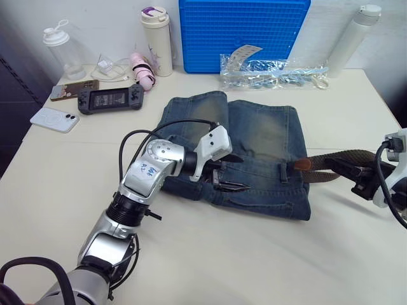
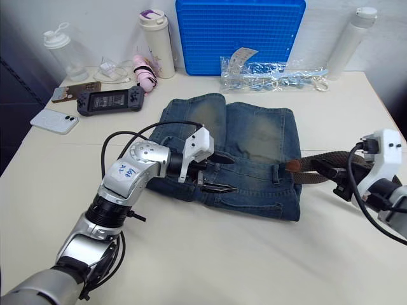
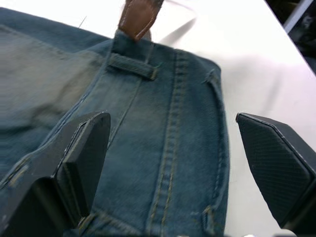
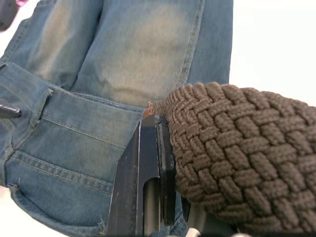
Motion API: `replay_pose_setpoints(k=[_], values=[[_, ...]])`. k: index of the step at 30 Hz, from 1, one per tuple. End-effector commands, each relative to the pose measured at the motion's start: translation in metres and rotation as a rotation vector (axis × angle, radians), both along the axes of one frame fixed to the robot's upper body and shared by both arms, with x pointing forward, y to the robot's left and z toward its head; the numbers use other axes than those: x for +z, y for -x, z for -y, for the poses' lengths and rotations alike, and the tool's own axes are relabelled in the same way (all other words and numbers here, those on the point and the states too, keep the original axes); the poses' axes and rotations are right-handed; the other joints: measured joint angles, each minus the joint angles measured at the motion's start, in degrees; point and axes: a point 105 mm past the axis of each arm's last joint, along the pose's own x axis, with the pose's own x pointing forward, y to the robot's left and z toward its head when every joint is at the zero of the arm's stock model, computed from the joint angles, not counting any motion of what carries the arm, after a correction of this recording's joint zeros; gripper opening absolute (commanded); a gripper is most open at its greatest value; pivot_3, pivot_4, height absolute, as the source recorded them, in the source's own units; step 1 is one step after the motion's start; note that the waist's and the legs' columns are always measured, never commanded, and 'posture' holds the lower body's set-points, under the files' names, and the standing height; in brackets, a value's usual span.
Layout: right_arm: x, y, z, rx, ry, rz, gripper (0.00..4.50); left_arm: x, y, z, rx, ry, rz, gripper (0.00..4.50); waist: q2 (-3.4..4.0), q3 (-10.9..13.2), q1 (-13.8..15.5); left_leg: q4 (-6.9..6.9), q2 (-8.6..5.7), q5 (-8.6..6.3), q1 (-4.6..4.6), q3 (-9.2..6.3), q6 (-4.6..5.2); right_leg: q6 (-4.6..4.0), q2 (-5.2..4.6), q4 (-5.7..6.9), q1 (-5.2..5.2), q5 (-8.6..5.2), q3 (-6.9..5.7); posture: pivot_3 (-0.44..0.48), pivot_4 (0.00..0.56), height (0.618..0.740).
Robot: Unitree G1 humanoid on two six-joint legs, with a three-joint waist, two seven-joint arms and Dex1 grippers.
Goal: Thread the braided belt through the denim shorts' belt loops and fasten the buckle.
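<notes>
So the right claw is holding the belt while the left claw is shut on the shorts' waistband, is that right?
Not quite: the left claw is open, its fingers spread over the shorts, as the left wrist view shows. The right claw does hold the belt.

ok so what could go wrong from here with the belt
The right gripper holds the braided belt just behind its leather tip, but the soft strap may buckle rather than feed through the belt loop. The left gripper is open over the denim shorts, not pinning them, so pushing could slide or bunch the waistband.
</notes>
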Motion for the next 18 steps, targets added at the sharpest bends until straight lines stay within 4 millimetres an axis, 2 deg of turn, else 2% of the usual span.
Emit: replay_pose_setpoints(k=[1, 5, 9, 18], values=[[-0.006, -0.002, -0.005, 0.028, 0.090, -0.012, 0.00, 0.008, 0.002, 0.002, -0.014, 0.010, 0.052, 4.43, 0.00, 0.0, 0.0, 0.01, 0.00, 0.00, 0.00, 0.00, 0.00, 0.00, 0.00, 0.00, 0.00, 0.00, 0.00, 0.000, 0.150, 0.693], [-0.024, -0.003, -0.002, 0.028, 0.177, -0.064, 0.00, 0.007, 0.004, 0.005, -0.025, -0.019, 0.093, 4.43, 0.00, 0.0, 0.0, 0.01, -0.01, 0.00, -0.01, 0.00, 0.00, 0.00, 0.00, 0.00, 0.00, 0.00, 0.00, 0.000, 0.150, 0.693], [-0.028, -0.004, 0.004, 0.005, 0.191, -0.070, 0.00, 0.005, 0.004, 0.003, -0.016, -0.033, 0.099, 4.43, 0.00, 0.0, 0.0, 0.01, -0.02, 0.00, -0.02, 0.00, 0.00, 0.00, 0.00, 0.00, 0.00, 0.00, 0.00, 0.000, 0.150, 0.693], [-0.041, -0.017, -0.011, 0.013, 0.009, -0.044, 0.00, 0.004, 0.006, 0.004, -0.012, -0.030, 0.091, 4.43, 0.01, 0.0, -0.1, 0.02, -0.01, 0.00, -0.01, -0.01, -0.01, 0.00, 0.00, 0.03, -0.02, 0.00, 0.01, 0.000, 0.150, 0.693]])
